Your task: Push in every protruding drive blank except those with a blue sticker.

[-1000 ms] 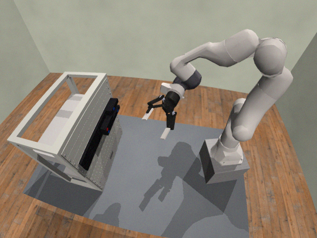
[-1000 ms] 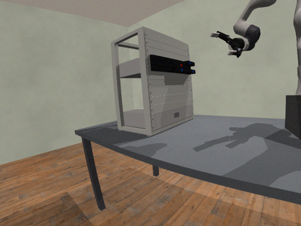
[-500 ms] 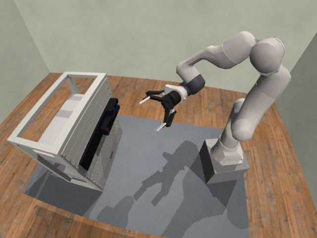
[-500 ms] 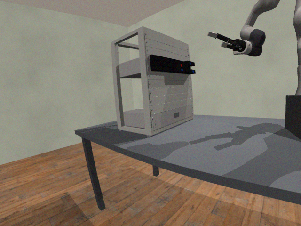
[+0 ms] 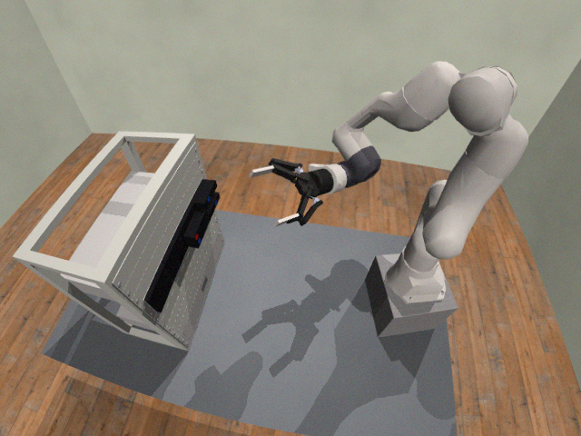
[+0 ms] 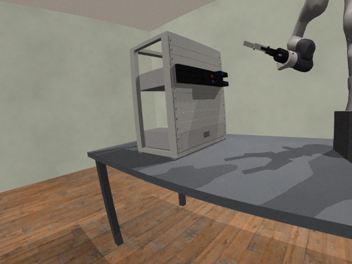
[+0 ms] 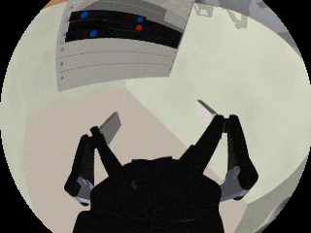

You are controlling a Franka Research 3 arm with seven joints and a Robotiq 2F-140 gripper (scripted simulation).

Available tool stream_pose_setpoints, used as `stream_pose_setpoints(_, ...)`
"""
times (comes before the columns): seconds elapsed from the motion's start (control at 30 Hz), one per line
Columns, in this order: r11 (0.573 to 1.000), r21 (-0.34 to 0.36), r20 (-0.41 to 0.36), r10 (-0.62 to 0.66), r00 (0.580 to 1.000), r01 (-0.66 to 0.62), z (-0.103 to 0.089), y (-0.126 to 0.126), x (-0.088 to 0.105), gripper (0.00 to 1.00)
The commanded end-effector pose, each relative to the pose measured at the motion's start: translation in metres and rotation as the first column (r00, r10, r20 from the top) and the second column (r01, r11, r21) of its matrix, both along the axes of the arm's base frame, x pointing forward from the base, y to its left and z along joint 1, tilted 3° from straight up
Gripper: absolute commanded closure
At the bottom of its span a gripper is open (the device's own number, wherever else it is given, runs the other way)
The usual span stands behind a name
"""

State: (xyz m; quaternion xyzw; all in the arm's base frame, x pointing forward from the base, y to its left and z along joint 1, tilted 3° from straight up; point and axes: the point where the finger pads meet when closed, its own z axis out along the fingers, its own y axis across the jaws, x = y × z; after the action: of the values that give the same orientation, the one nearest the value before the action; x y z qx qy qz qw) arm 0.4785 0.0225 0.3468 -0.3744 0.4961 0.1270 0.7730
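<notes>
Gripper (image 5: 265, 198) (image 6: 245, 43) (image 7: 156, 113) wide open, nothing in it, well off the rack (image 5: 146, 206) (image 6: 169, 113) (image 7: 117, 68). Red blank (image 5: 196, 236) (image 6: 212, 76) (image 7: 139, 27) looks proud in the upper black row, blue blank (image 5: 199, 241) (image 6: 212, 81) (image 7: 140, 19) right below. I'd shut the fingers, line up square on red only, keep high of blue, push slow and straight; ease off at the latch, or the loose rack slides.
</notes>
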Motion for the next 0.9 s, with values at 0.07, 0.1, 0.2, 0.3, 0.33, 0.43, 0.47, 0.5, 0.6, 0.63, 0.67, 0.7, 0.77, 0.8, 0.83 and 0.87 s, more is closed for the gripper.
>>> stream_pose_setpoints(0.07,0.985,0.166,-0.086,-0.023,0.996,0.037,0.009,-0.013,0.007,0.00)
stream_pose_setpoints(0.1,0.985,0.166,-0.086,-0.023,0.996,0.037,0.009,-0.013,0.007,0.00)
stream_pose_setpoints(0.2,0.966,0.248,-0.124,-0.046,0.991,0.076,0.009,-0.023,0.011,0.00)
stream_pose_setpoints(0.3,0.947,0.304,-0.152,-0.059,0.987,0.103,0.008,-0.030,0.013,0.00)
stream_pose_setpoints(0.33,0.940,0.322,-0.161,-0.062,0.985,0.112,0.008,-0.032,0.014,0.00)
stream_pose_setpoints(0.43,0.917,0.374,-0.190,-0.071,0.979,0.139,0.006,-0.039,0.016,0.00)
stream_pose_setpoints(0.47,0.909,0.391,-0.199,-0.073,0.977,0.147,0.006,-0.041,0.017,0.00)
stream_pose_setpoints(0.5,0.900,0.407,-0.208,-0.074,0.975,0.156,0.005,-0.043,0.018,0.00)
stream_pose_setpoints(0.6,0.873,0.454,-0.236,-0.078,0.969,0.181,0.002,-0.049,0.019,0.00)
stream_pose_setpoints(0.63,0.873,0.454,-0.236,-0.078,0.969,0.181,0.002,-0.049,0.019,0.00)
stream_pose_setpoints(0.67,0.873,0.454,-0.236,-0.078,0.969,0.181,0.002,-0.049,0.019,0.00)
stream_pose_setpoints(0.7,0.858,0.476,-0.250,-0.078,0.965,0.193,0.001,-0.052,0.020,0.00)
stream_pose_setpoints(0.77,0.829,0.516,-0.275,-0.077,0.958,0.215,-0.002,-0.056,0.022,0.00)
stream_pose_setpoints(0.8,0.819,0.529,-0.284,-0.076,0.956,0.223,-0.003,-0.058,0.022,0.00)
stream_pose_setpoints(0.83,0.807,0.543,-0.293,-0.075,0.953,0.231,-0.005,-0.060,0.022,0.00)
stream_pose_setpoints(0.87,0.796,0.556,-0.303,-0.074,0.950,0.239,-0.006,-0.061,0.023,0.00)
